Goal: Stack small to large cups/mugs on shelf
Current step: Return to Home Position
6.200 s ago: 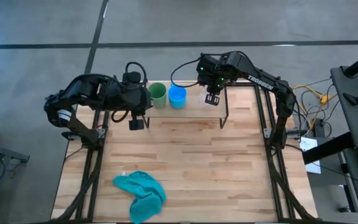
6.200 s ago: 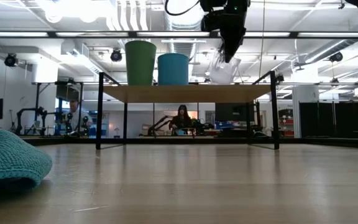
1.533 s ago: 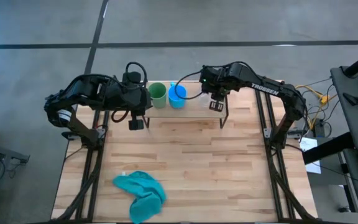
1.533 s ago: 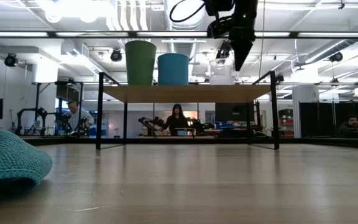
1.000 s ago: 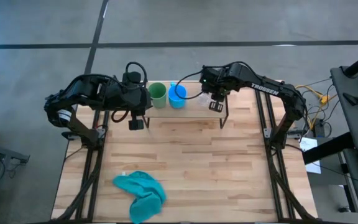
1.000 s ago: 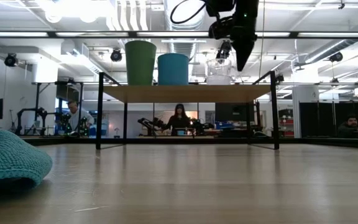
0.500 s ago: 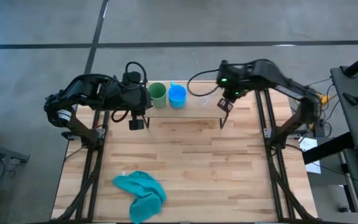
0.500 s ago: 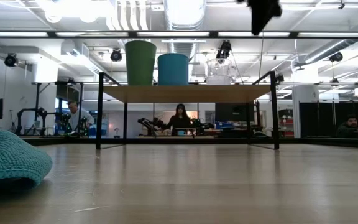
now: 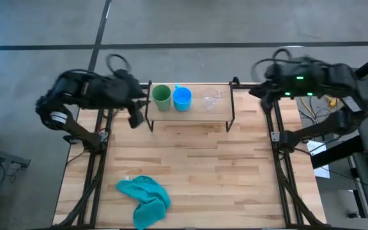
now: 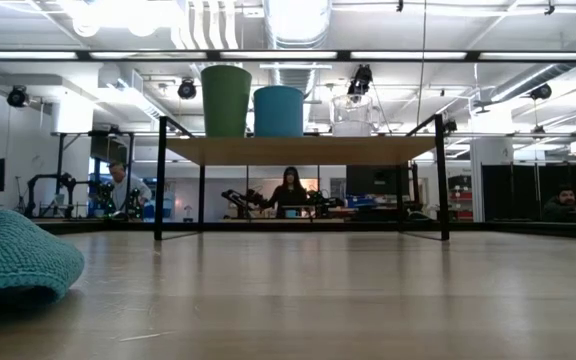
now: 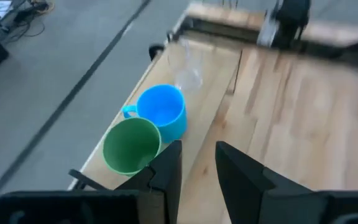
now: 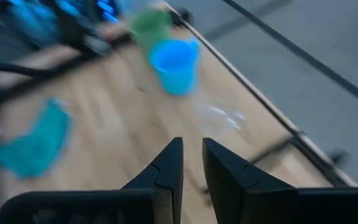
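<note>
Since half a second ago, your right arm has pulled back off the shelf [image 9: 197,116], and your left arm has drawn away from its near-left corner.

From above, the right gripper [image 9: 259,91] sits past the shelf's right end, clear of the board. The left gripper [image 9: 135,119] hangs just beside the shelf's left end. On the shelf three vessels stand in a row along the far edge: the green tumbler [image 9: 161,97] at the left, the blue mug [image 9: 182,98] just beside it, and the glass mug [image 9: 211,100] a little apart to the right. A teal cloth [image 9: 144,199] lies crumpled near the table's front left.

At table height you see neither gripper. The green tumbler [image 10: 226,100], blue mug [image 10: 279,110] and glass mug [image 10: 352,115] all stand upright on the board, and the cloth fills the left foreground. Three people [image 10: 289,190] show in the room behind.

Your left wrist camera looks down the shelf past the green tumbler [image 11: 132,145] and the blue mug [image 11: 162,112], whose handle points off the table; the glass mug is only a faint shape beyond. The left fingers [image 11: 169,168] stand parted and empty.

Your right wrist camera sees the row from the other end, with the glass mug [image 12: 219,115] nearest. The right fingers [image 12: 169,165] show a narrow gap between them and grasp nothing.
</note>
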Robot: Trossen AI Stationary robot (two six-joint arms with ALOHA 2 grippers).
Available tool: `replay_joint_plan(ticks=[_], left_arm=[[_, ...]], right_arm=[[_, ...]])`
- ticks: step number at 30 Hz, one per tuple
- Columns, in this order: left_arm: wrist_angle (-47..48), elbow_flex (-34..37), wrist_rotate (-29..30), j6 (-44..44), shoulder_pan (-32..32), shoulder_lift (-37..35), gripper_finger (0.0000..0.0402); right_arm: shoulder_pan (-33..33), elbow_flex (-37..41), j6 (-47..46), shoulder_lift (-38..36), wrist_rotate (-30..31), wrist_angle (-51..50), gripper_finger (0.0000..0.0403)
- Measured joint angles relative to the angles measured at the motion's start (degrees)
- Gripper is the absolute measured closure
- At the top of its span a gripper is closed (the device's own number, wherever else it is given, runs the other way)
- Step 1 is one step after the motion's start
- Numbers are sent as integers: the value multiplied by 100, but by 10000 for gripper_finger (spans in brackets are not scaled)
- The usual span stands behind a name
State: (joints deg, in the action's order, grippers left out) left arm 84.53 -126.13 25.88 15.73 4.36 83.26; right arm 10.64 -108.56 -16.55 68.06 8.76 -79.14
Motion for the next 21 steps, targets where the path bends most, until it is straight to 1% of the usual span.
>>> replay_joint_plan(ticks=[3,9,12,14,16,21], left_arm=[[-46,-4,-10,196,26,-287,317],[-95,0,10,333,31,-877,317],[-289,0,88,391,26,-1194,317],[-386,1,121,369,26,-1376,317],[-431,16,123,345,26,-1540,317],[-457,110,177,343,26,-1756,317]], right_arm=[[-88,212,101,-468,-466,405,346],[-193,1014,398,-1367,-597,999,346],[-193,1557,367,-1861,-652,1343,346],[-191,1986,349,-2232,-822,1673,346],[-191,2459,349,-2624,-1030,2154,346],[-191,3579,264,-3518,-1222,3229,346]])
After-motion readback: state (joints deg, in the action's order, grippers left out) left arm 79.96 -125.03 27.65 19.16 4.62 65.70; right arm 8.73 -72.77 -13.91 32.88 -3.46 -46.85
